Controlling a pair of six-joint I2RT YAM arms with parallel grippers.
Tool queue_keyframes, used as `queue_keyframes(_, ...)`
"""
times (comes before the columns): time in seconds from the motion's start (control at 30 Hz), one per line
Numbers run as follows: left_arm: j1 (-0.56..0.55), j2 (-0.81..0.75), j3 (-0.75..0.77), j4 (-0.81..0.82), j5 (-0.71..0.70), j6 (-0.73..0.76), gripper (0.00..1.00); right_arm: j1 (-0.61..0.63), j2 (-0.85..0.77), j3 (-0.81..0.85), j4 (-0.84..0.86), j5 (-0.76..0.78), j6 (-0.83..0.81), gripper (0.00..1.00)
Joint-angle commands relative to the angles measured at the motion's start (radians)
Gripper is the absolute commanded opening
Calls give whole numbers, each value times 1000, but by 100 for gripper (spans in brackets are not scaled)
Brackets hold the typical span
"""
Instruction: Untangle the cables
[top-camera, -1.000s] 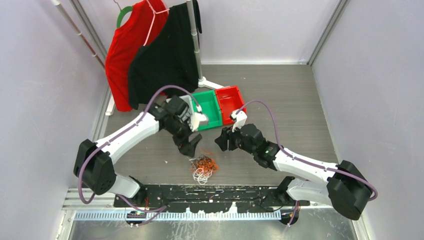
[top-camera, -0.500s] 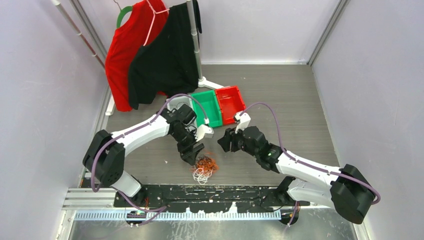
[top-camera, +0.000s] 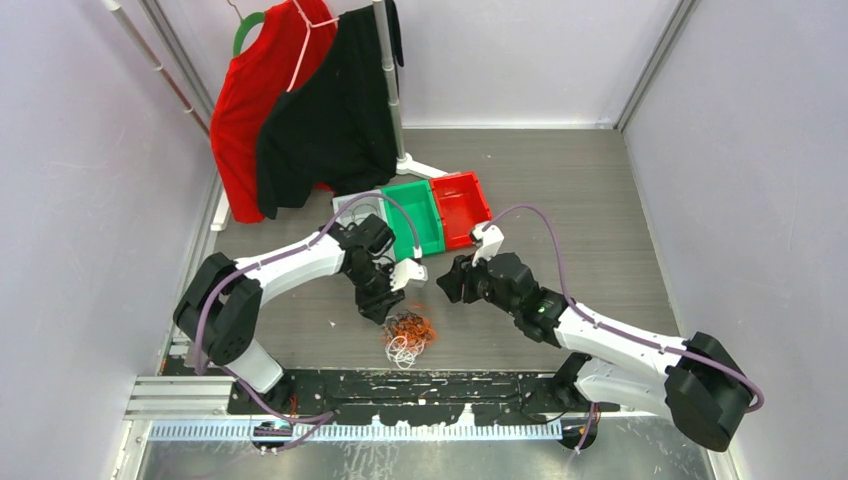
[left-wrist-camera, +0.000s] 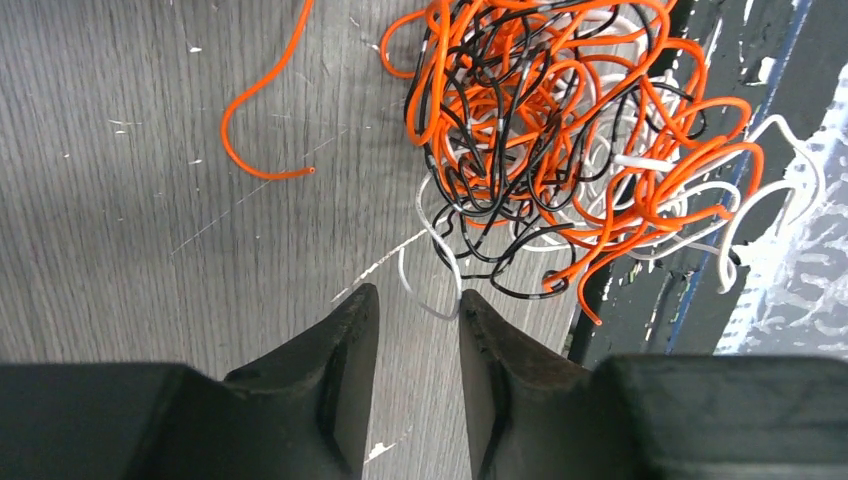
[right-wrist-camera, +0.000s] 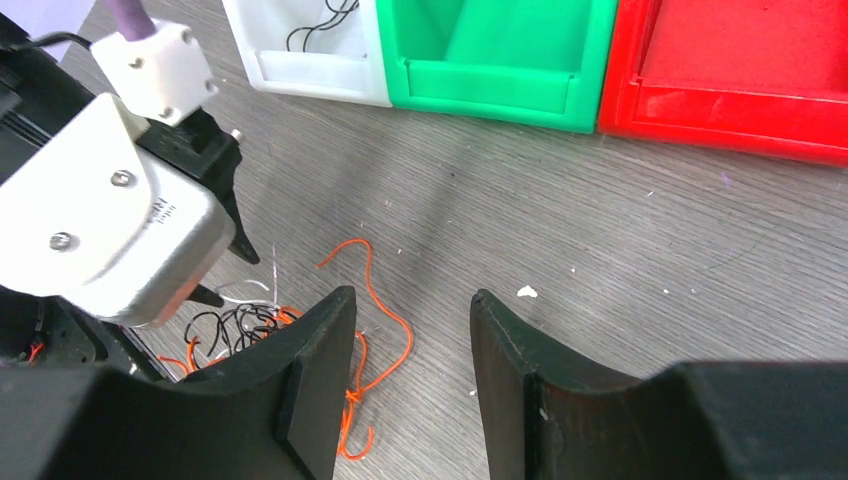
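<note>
The cables (top-camera: 405, 332) are a small snarl of orange, white and black wires on the grey table near its front edge. My left gripper (top-camera: 383, 308) sits low at the snarl's far-left side. In the left wrist view the snarl (left-wrist-camera: 560, 130) lies just ahead of the left gripper (left-wrist-camera: 415, 295), which is open with a narrow gap. A white loop (left-wrist-camera: 432, 305) reaches between its tips, and a loose orange end (left-wrist-camera: 250, 150) trails left. My right gripper (top-camera: 447, 283) is open and empty, to the right of the snarl. In the right wrist view the right gripper (right-wrist-camera: 412, 295) hovers over an orange strand (right-wrist-camera: 385, 310).
A white bin (right-wrist-camera: 300, 60) holding a black wire, a green bin (top-camera: 415, 215) and a red bin (top-camera: 462, 205) stand in a row behind the arms. A rack with red and black shirts (top-camera: 300, 110) is at the back left. A black strip (top-camera: 400, 385) runs along the near edge.
My left gripper has come down and forward to the far edge of the snarl, and its arm has folded lower. My right gripper has shifted only slightly.
</note>
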Motion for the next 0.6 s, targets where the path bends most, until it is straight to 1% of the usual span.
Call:
queue_keyframes(0.0, -6, -25, -27, 88, -23, -21, 33, 2, -42, -6, 44, 26, 10, 51)
queue_keyframes(0.07, -5, -44, -33, 106, -46, -39, 21, 2, -41, -8, 51, 26, 13, 51)
queue_keyframes(0.13, -4, -68, -38, 142, -85, -74, 4, 2, -36, -7, 57, 21, 14, 51)
queue_keyframes(0.17, -4, -80, -39, 156, -96, -90, 0, 2, -33, -7, 63, 19, 17, 51)
queue_keyframes(0.27, -4, -115, -21, 156, -120, -135, 0, 3, -29, -11, 82, 12, 27, 52)
queue_keyframes(0.43, -4, -140, 94, 22, -147, -137, 0, 2, -50, -16, 94, 3, 12, 56)
queue_keyframes(0.57, -3, -124, 234, -120, -127, -151, 0, 2, -70, -7, 105, 2, -10, 58)
